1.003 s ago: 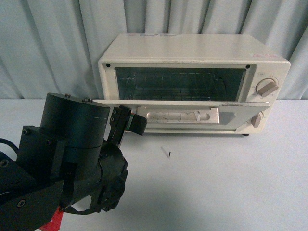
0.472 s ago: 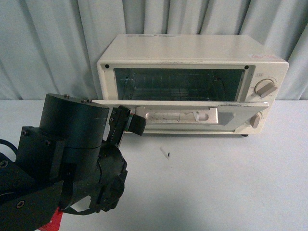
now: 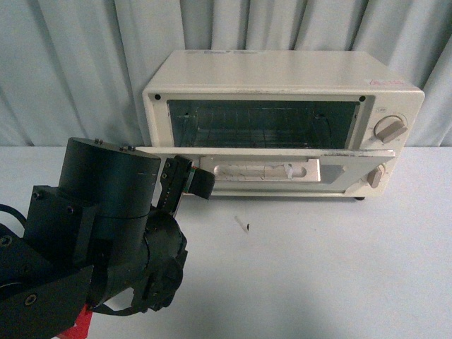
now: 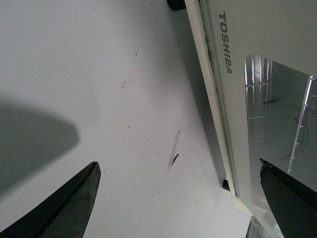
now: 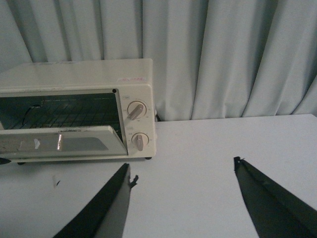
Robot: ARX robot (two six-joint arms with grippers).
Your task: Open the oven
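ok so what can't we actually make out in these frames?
- Front view: the left arm covers the oven door's left end; left gripper contact with it is unclear.
- Left wrist view: the frame edge cuts off most of the door.
- Right wrist view: the oven's left side is cut off.
- Any view: knob markings and the table speck are too small.

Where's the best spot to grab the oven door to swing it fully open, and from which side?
Grip the flat bar handle along the top edge of the oven door, near its left end, coming from the front. The door is tilted partway open, so the thin bar juts forward, probably letting fingers close across its thickness. The left pincer is open beside that end.
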